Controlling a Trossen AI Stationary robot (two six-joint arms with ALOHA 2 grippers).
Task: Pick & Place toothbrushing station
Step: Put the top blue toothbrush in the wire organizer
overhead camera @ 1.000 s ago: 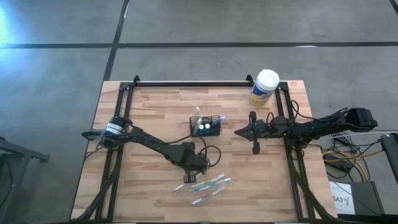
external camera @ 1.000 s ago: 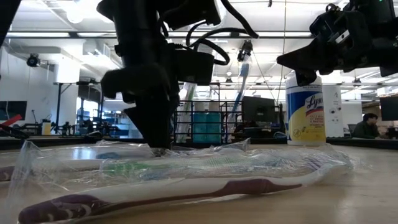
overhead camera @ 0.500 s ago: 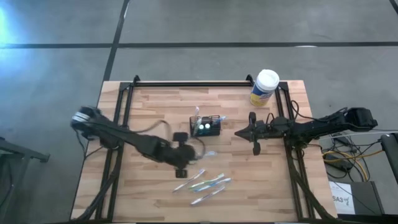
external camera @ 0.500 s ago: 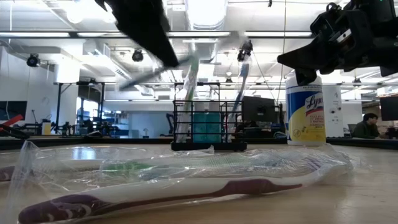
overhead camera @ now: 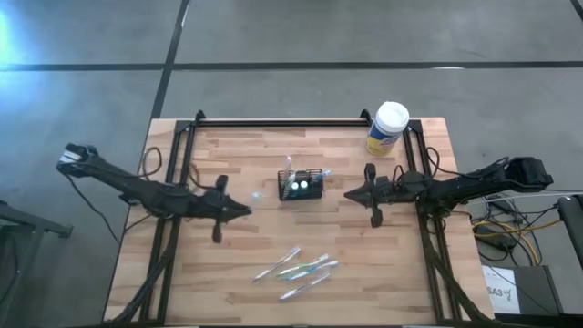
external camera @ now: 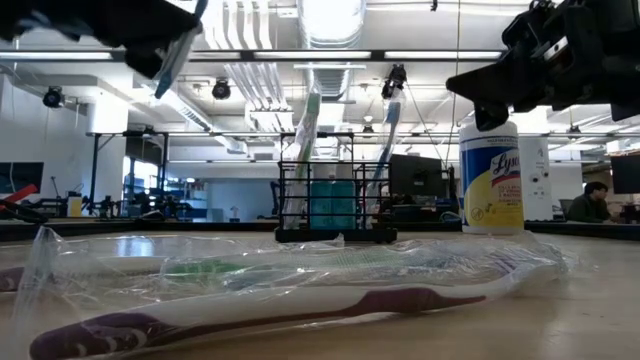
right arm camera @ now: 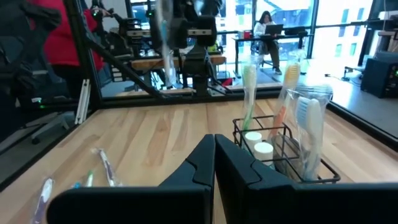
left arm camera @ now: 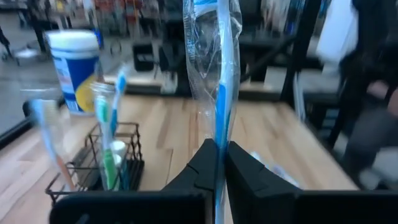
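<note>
Caddy (overhead camera: pixel 302 185) at worktop (overhead camera: pixel 237 255) centre, brushes already upright inside. Left fingers (left arm camera: pixel 219 163) clenched on wrapped blue toothbrush (left arm camera: pixel 217 74), toward left edge. Carry brush vertical, lower into free slot, avoid tipping caddy. Right fingers (right arm camera: pixel 214 163) closed, empty, hovering near right edge.

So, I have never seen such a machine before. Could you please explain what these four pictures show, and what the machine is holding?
It is a robot with two dark arms at a wooden table, each ending in a two-finger gripper. One camera looks straight down, one sits at table height, and one rides on each wrist.

The left gripper is shut on a blue toothbrush in clear wrapping, held above the table to the left of the black wire caddy. The caddy already holds a few toothbrushes standing up.

The right gripper waits, shut and empty, on the caddy's other side.

More wrapped toothbrushes lie near the front edge. A white-lidded canister stands at the far right corner.
</note>
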